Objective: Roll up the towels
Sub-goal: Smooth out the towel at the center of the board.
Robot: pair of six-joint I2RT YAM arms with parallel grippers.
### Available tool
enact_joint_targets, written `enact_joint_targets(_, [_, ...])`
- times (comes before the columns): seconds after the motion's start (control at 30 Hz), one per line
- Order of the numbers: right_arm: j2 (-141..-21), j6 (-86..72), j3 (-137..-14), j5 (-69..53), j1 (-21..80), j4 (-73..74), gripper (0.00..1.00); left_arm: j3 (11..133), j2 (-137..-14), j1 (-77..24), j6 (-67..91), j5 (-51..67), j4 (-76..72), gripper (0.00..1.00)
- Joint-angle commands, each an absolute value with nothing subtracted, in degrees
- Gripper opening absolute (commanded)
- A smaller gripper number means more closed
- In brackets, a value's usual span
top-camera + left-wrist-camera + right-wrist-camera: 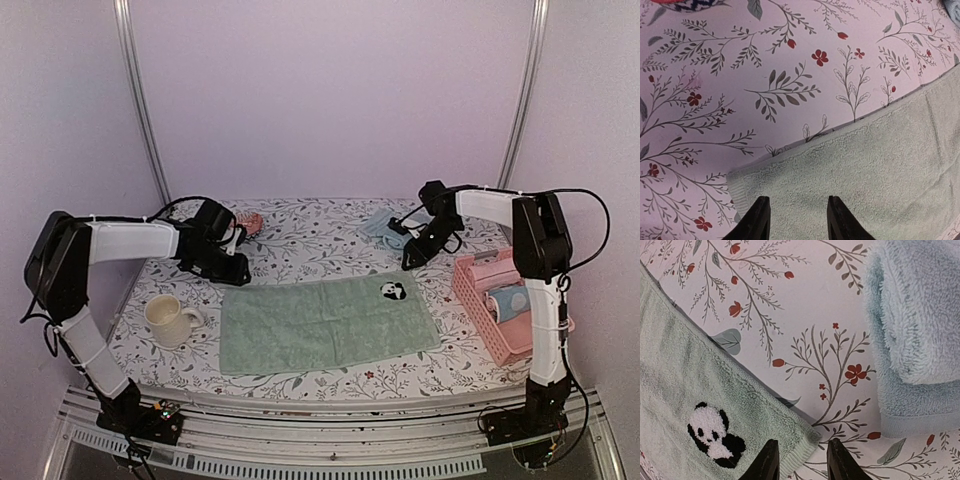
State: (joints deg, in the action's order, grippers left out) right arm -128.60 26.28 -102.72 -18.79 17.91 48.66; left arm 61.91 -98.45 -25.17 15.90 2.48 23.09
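From above I see the sage green towel [325, 325] spread flat at centre, a mug [168, 320] near its left edge, a pink basket [478, 305] to its right. My wrist views show the fingers: left gripper [797, 222] and right gripper [801, 464] parted, empty, over its far corners, the light blue towel [920, 330] bunched just beyond the right one.

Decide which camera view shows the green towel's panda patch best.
The right wrist view: the panda patch appears large, its fuzzy white and black clear. The top external view shows only a tiny mark on the green towel. The left wrist view shows plain towel only.
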Motion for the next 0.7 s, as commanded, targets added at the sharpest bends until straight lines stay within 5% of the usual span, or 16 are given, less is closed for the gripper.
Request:
enact_joint_targets(0.0, [-130.51, 25.67, -103.67, -20.39, 17.62, 49.60, 0.36, 60.85, -96.60, -24.52, 15.01, 1.87, 22.07, 0.39])
enact_joint_targets(0.67, [-133.33, 26.01, -103.51, -15.65, 18.91, 49.26, 0.28, 59.70, -96.75, -24.13, 14.22, -1.24, 21.98, 0.24])
